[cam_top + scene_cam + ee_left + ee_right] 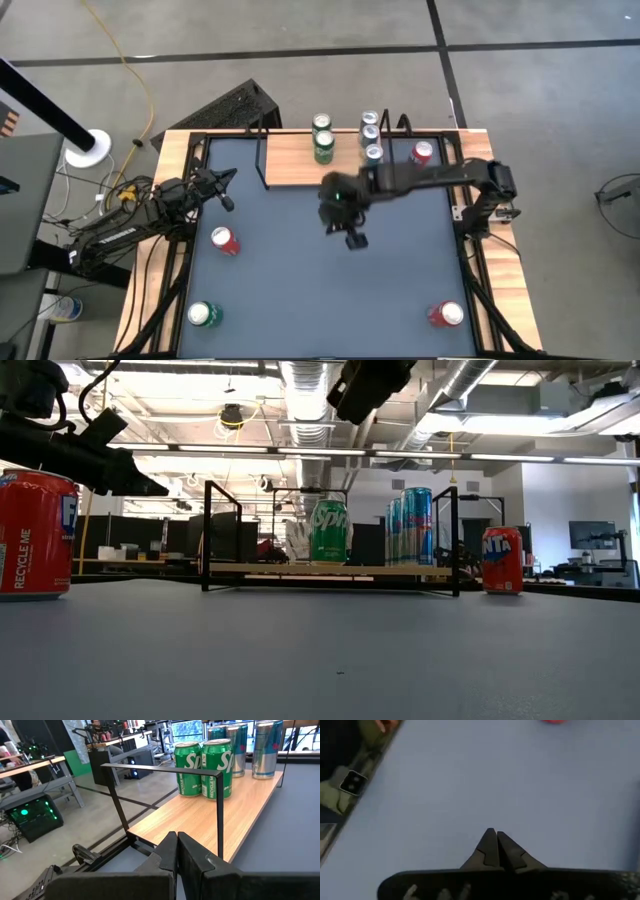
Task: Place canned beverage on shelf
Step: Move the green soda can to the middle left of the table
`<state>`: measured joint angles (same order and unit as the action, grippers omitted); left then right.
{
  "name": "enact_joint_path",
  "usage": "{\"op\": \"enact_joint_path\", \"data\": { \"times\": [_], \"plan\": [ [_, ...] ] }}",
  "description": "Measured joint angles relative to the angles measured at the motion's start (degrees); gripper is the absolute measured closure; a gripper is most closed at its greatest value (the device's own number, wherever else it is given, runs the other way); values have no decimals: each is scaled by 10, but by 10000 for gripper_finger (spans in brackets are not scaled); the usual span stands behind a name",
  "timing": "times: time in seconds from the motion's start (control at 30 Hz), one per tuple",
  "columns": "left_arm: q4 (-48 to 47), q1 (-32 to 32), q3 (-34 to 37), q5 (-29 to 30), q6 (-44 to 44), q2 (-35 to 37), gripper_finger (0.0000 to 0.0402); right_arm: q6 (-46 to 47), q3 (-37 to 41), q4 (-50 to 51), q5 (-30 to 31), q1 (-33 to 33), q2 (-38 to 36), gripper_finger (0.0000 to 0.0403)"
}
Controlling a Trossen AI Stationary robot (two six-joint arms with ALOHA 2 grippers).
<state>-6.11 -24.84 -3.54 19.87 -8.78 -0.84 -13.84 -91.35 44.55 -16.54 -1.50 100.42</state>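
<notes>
The shelf (300, 170) is a light-wood board with a black wire frame, and it stands at the table's far middle. On it stand two green cans (322, 140) and several tall silver-blue cans (370, 135). A red can (421, 152) stands on the table just right of the shelf. My left gripper (230, 180) is shut and empty, left of the shelf and pointing at its left end (170, 770). My right gripper (355, 240) is shut and empty, raised over the table's middle, near of the shelf; its shut fingertips show in its wrist view (495, 842).
Loose cans stand on the blue-grey tabletop: a red one at the left (224, 240), large in the low view (30, 535), a green one at the near left (203, 314) and a red one at the near right (446, 314). Cables lie beyond the table's left edge.
</notes>
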Motion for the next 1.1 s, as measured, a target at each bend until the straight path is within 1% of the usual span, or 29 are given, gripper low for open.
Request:
{"op": "enact_joint_path", "data": {
  "times": [0.13, 0.23, 0.3, 0.37, 0.43, 0.5, 0.57, 0.63, 0.73, 0.8, 0.93, 1.0, 1.1],
  "plan": [
    [0, 0, 0, 0, 0, 0, 401, 28, 96, -204, 3, -53, -7, 403],
    [0, 0, 0, 0, 0, 0, 401, 44, 152, -371, 3, -93, 2, 403],
    [0, 0, 0, 0, 0, 0, 401, 53, 179, -442, 15, -118, 3, 403],
    [0, 0, 0, 0, 0, 0, 401, 55, 190, -506, 46, -141, 10, 403],
    [0, 0, 0, 0, 0, 0, 401, 55, 198, -525, 81, -167, 15, 403],
    [0, 0, 0, 0, 0, 0, 401, 54, 197, -577, 95, -188, 34, 403],
    [0, 0, 0, 0, 0, 0, 401, 46, 198, -615, 96, -206, 52, 403],
    [0, 0, 0, 0, 0, 0, 401, 43, 197, -686, 94, -216, 83, 403],
    [0, 0, 0, 0, 0, 0, 401, 46, 197, -787, 94, -220, 136, 403],
    [0, 0, 0, 0, 0, 0, 401, 56, 190, -834, 93, -220, 166, 403],
    [0, 0, 0, 0, 0, 0, 401, 79, 168, -877, 86, -220, 213, 403],
    [1, 0, 0, 0, 0, 0, 401, 95, 152, -888, 67, -220, 236, 403],
    [11, 0, 1, 0, 0, -1, 401, 113, 141, -892, 26, -212, 249, 403]
  ]
}}
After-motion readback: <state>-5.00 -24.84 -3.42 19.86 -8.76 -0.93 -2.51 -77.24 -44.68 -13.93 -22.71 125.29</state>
